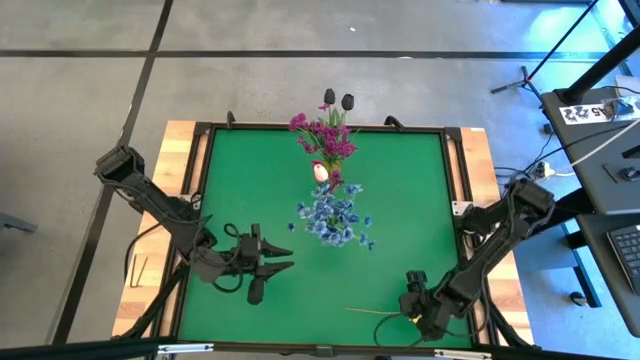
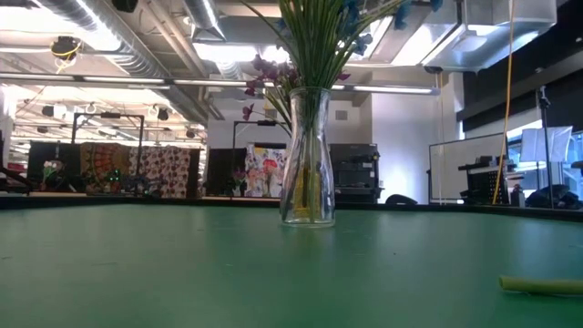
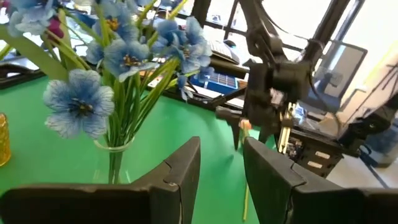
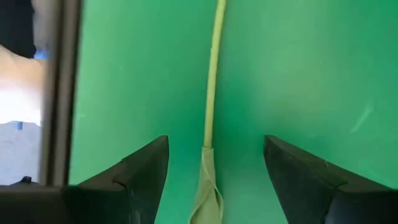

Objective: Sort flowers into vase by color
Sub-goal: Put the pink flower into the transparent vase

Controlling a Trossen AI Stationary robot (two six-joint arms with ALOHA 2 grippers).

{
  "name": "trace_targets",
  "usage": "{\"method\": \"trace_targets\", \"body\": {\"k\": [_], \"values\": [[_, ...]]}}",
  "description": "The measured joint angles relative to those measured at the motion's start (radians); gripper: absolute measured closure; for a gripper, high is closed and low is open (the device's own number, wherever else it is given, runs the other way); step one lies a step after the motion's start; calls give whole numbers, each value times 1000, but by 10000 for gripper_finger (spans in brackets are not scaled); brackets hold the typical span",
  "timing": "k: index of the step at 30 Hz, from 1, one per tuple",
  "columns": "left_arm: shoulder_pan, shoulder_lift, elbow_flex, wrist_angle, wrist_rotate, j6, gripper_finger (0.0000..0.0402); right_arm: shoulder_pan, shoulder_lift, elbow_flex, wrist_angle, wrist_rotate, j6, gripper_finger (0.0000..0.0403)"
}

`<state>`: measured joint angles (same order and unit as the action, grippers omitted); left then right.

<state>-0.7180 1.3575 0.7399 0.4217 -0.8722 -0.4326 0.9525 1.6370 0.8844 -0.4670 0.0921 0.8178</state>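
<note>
A clear glass vase stands mid-table, holding blue sprays, and a yellow vase behind it holds magenta sprays and two near-black tulip buds; a pale pink tulip bud shows among the flowers. One loose yellow-green flower stem lies flat on the green mat near the front edge. My right gripper points down over its right end, open, with a finger on either side of the stem and clear of it. My left gripper hovers left of the clear vase, open and holding nothing, pointing toward the blue sprays.
A raised dark frame borders the green mat, with wooden table edges outside it. The right arm shows beyond the clear vase in the left wrist view. The mat's front rail lies close beside my right gripper.
</note>
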Motion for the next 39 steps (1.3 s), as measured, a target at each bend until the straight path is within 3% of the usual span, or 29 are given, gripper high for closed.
{"method": "trace_targets", "body": {"k": [4, 8, 16, 22, 30, 39], "values": [[0, 0, 0, 0, 0, -10, 283, 4, 48, 5, -4, -24, 38, 144], [0, 0, 0, 0, 0, -10, 283, 4, 63, 8, -31, -28, 41, 172], [0, 0, 0, 5, -1, -11, 283, -6, 58, 7, -127, -31, 39, 298], [4, 0, 0, 13, -1, -10, 283, -53, 61, 40, -240, -90, -20, 391], [26, 1, 17, 80, 44, 11, 283, -129, 62, 234, -624, 19, -165, 385], [47, 1, 187, -4, 78, 142, 283, -142, 63, 517, -1005, 254, -260, 391]]}}
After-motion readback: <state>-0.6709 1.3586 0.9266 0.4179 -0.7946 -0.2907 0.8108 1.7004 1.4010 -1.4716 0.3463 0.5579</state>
